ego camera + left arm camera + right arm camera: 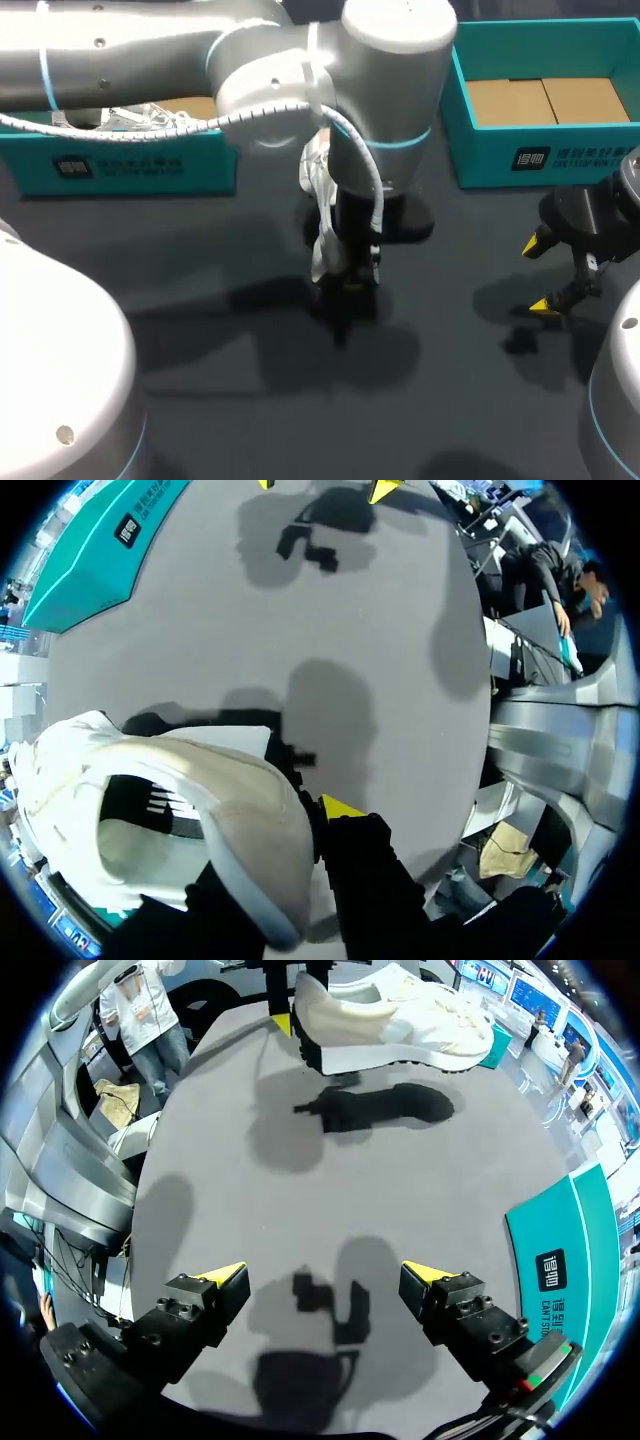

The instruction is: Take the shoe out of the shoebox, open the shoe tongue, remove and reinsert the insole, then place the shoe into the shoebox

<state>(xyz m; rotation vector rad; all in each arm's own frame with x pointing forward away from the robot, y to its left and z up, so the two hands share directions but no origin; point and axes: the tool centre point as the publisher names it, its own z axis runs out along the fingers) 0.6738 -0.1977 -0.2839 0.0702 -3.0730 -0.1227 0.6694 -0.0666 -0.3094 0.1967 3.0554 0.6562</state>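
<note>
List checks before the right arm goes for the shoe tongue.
1. shoe out of the box and held in the air: ok, its shadow lies below it.
2. left gripper shut on the shoe's heel: ok.
3. right gripper open and empty: ok.
4. tongue already opened: cannot tell.
5. right shoebox free for the return: ok, only its bare bottom shows.

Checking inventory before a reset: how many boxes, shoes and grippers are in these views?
Teal open-topped cardboard boxes: 2 (left box, right box)
White low-top sneakers: 2
Yellow-tipped two-finger grippers: 2 (left gripper, right gripper)
Total: 6
</note>
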